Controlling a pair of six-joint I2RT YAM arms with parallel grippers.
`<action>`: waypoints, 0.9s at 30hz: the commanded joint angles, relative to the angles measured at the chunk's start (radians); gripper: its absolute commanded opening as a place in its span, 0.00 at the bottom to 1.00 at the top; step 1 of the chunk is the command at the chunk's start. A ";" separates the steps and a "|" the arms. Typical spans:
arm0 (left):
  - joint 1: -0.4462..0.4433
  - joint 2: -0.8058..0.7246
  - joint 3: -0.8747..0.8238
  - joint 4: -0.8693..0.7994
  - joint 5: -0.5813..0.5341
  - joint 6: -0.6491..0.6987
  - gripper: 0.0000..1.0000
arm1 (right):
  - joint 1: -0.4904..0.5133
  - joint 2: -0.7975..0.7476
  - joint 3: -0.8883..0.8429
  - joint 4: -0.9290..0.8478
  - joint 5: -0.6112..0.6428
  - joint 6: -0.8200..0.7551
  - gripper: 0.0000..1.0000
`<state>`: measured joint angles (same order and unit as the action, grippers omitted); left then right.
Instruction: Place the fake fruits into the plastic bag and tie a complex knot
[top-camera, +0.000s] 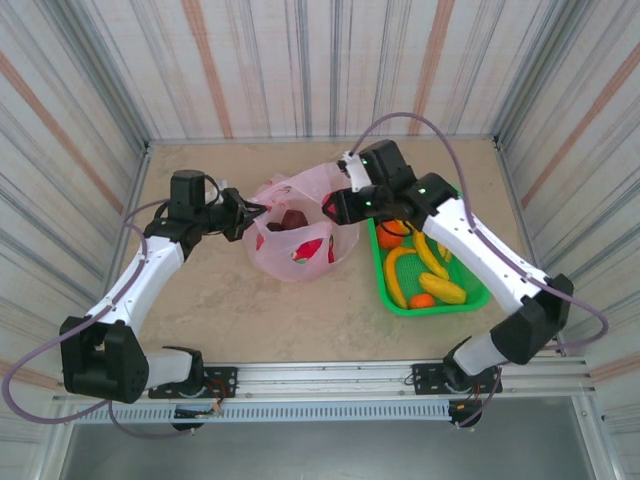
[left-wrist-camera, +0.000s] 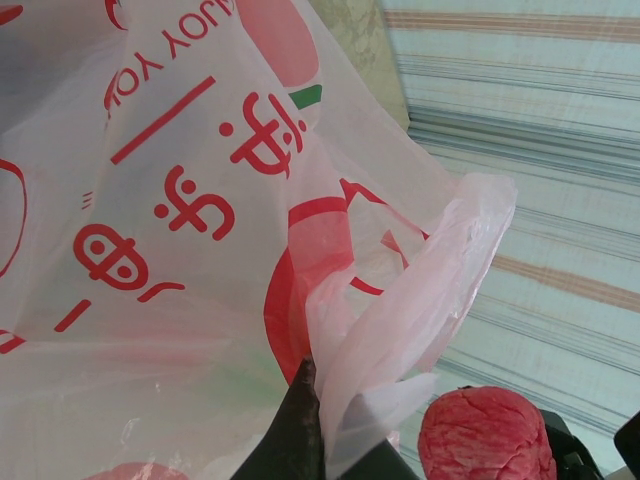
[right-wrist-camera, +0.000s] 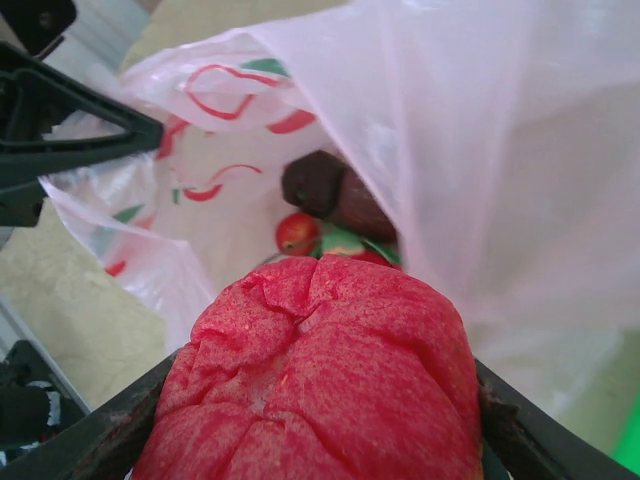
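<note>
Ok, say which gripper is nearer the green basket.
Right. The right gripper holds a red fruit over the bag beside the basket; the left gripper pinches the bag's far edge.

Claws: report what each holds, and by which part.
Left claw pinches the plastic bag at its mouth edge; right claw grips the red fake fruit across its sides.

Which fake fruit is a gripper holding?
The wrinkled red fruit, in the right gripper above the pink bag; the others lie in the bag or green basket.
</note>
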<state>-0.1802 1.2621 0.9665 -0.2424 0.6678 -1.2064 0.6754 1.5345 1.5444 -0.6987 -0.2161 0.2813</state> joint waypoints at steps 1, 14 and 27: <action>-0.011 -0.016 0.014 -0.025 -0.007 0.020 0.00 | 0.033 0.071 0.049 0.083 -0.034 0.016 0.54; -0.019 -0.014 0.017 -0.023 -0.007 0.018 0.00 | 0.073 0.316 0.118 0.206 -0.037 0.025 0.56; -0.022 -0.006 0.024 -0.022 -0.005 0.018 0.00 | 0.074 0.351 0.122 0.197 -0.047 0.035 0.62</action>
<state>-0.1921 1.2621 0.9665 -0.2424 0.6678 -1.2068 0.7479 1.8736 1.6299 -0.5037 -0.2558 0.2893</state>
